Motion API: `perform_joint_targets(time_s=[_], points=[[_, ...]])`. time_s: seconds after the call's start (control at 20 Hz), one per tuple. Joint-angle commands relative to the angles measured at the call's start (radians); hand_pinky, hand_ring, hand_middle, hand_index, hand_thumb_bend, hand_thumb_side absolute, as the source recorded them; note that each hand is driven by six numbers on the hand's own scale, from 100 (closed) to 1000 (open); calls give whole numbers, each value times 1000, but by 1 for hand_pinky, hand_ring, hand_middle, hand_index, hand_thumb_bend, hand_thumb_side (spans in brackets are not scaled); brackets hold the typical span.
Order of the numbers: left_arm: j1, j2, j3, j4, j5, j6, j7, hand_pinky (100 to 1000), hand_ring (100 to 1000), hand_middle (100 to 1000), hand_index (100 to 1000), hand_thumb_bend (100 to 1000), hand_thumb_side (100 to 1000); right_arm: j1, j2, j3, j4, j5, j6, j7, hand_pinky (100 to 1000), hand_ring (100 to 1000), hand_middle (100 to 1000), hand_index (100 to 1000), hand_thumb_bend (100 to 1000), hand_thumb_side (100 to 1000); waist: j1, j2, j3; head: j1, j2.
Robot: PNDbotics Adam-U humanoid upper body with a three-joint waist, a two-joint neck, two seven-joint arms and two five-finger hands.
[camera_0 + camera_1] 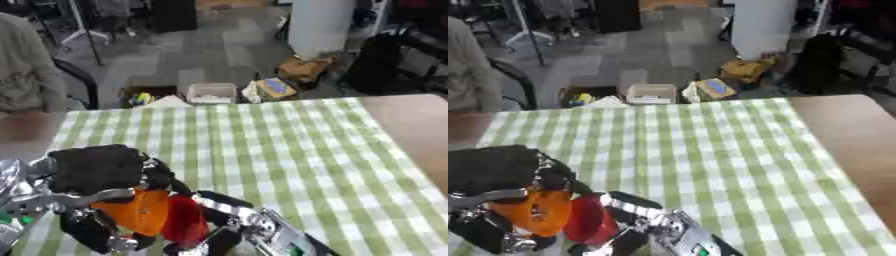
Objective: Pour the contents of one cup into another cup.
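Left robot hand (pixel 92 172) and right robot hand (pixel 229 220) low at the near edge, fingers curled, close together.

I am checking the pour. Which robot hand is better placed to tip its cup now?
Probably the left robot hand: it holds the orange cup above and against the red cup, which the right robot hand holds lower, ready to receive.

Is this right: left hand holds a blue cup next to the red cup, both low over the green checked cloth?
Not quite: the cup in the left hand is orange, not blue, as the left eye view shows. The rest holds: it sits right beside the red cup, which the right hand grips, both low over the green checked cloth.
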Motion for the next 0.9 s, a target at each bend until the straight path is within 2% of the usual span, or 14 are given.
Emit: perform_joint_targets(time_s=[0.05, 0.9], points=[[-29, 18, 3, -9, -10, 3, -13, 312, 357, 562, 880, 224, 100, -11, -6, -7, -10, -13, 1, 3, 457, 593, 286, 846, 100, 100, 2, -19, -1, -2, -13], [-45, 1, -11, 9, -66, -24, -84, 305, 344, 564, 883, 244, 100, -10, -1, -7, -9, -14, 3, 4, 454, 593, 285, 845, 100, 100, 3, -19, -6, -1, -16]])
